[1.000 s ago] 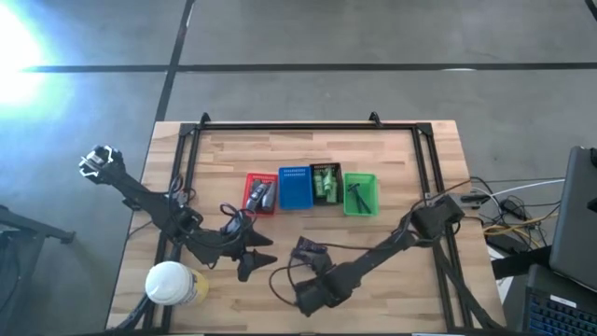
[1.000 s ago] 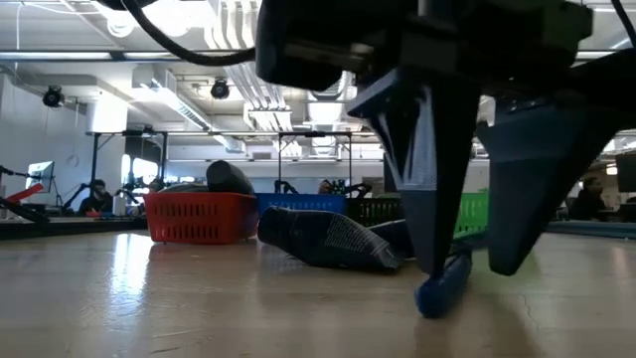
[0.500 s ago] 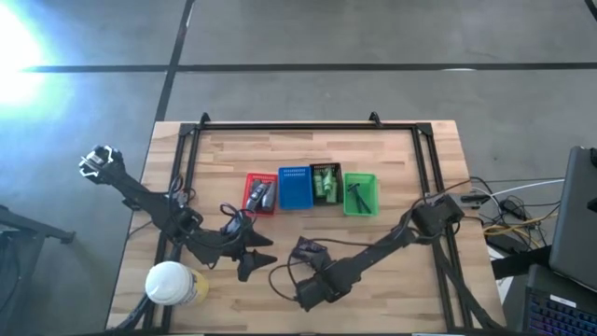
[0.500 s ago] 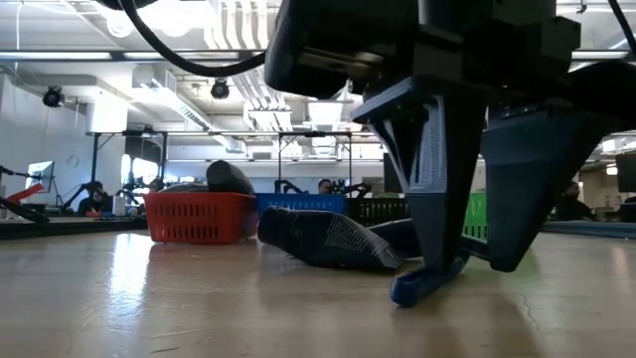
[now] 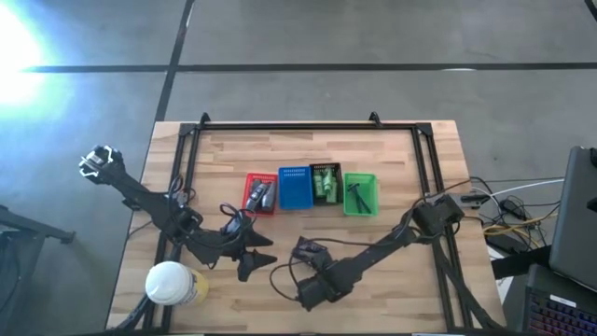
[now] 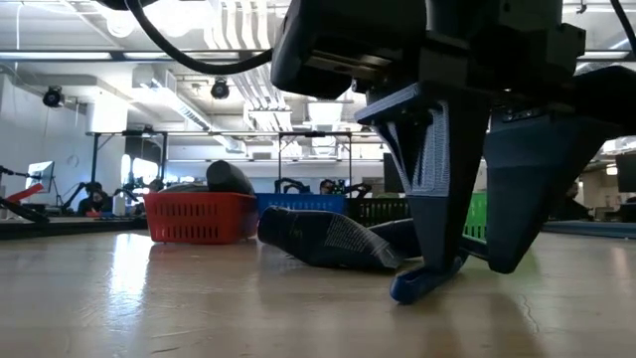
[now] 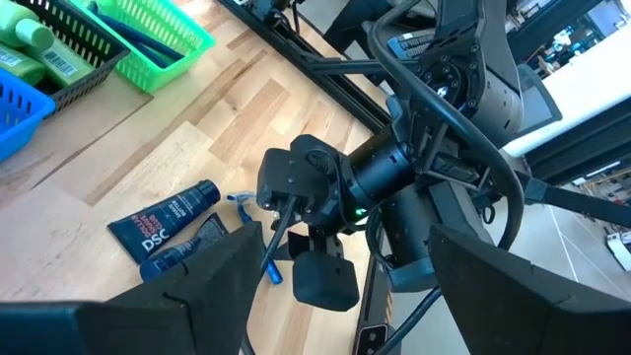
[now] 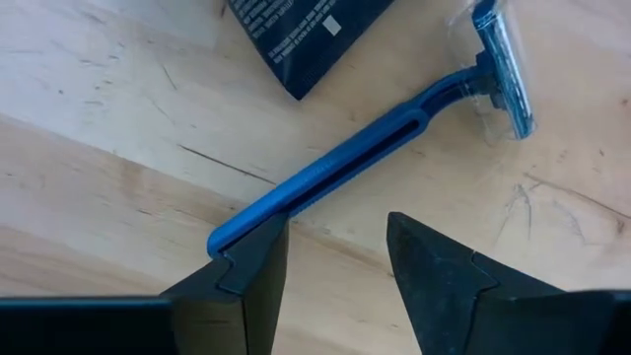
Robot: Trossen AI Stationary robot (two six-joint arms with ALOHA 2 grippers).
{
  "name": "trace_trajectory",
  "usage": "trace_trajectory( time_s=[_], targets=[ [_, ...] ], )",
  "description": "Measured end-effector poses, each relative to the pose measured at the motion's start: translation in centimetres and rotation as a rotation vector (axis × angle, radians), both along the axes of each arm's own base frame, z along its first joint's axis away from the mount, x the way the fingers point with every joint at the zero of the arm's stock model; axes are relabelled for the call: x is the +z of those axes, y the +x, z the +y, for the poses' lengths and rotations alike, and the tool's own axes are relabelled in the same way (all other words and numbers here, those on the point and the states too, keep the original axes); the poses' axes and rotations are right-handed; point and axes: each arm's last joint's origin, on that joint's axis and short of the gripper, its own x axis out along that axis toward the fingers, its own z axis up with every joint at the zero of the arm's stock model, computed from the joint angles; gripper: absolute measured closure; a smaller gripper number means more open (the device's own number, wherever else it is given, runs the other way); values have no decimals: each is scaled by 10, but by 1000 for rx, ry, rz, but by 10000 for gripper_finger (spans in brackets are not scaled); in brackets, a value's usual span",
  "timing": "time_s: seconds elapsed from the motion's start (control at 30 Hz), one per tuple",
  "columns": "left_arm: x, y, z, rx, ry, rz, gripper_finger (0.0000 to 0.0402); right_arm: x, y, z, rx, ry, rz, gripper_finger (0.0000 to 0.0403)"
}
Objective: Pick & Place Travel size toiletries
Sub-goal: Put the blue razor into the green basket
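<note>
A thin blue razor lies flat on the wooden table near its front edge, with two dark packets just beyond it. My right gripper points straight down over the razor's handle end and is open, nothing between its fingers. In the low view the razor lies under one finger. My left gripper hangs open above the table at front left, holding nothing. Grey tubes lie in the red basket, green bottles in the black basket, and dark sticks in the green basket. My right gripper touches the razor only with the tip of one finger, at the free end of the handle. The fingers come from above, pointing down. The handle runs past the outside of that finger, not between the two. The razor lies flat on the table.
The four baskets stand in a row at the table's middle, the blue one among them. A big white-capped yellowish container stands at the front left corner. A black frame rims the table. Cables trail from both arms.
The razor has turned about on the table under my right gripper's fingertip. Its handle end, which pointed toward the near edge, has swung toward the table's left. Both grippers' openings look unchanged.
</note>
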Motion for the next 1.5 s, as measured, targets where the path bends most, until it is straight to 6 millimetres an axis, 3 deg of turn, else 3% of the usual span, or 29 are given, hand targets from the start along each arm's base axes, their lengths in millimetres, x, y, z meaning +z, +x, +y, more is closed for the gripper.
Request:
trace_trajectory(
  time_s=[0.43, 0.67, 0.87, 0.93, 1.07, 1.13, 1.33, 1.4, 1.5],
  targets=[
    [0, 0, 0, -2, 6, -1, 108, -6, -2, -4, 1, -39, 5, 279],
    [0, 0, 0, -2, 6, -1, 108, -11, -6, -3, 52, -39, 33, 327],
    [0, 0, 0, 4, -9, 0, 108, 0, -17, 3, 75, -58, 59, 361],
    [0, 0, 0, 6, -16, 0, 108, 12, -24, 6, 117, -78, 51, 360],
    [0, 0, 0, 9, -24, -1, 108, 51, -28, 5, 389, -81, -40, 336],
    [0, 0, 0, 9, -25, -3, 108, 59, -28, 3, 590, -114, -51, 313],
    [1, 0, 0, 11, -27, -6, 108, 66, -26, 4, 1308, -214, -71, 226],
    [1, 0, 0, 13, -26, -7, 108, 61, -23, 6, 1452, -237, -67, 201],
    [1, 0, 0, 17, -26, -8, 108, 49, -17, 4, 1530, -252, -48, 175]
  ],
)
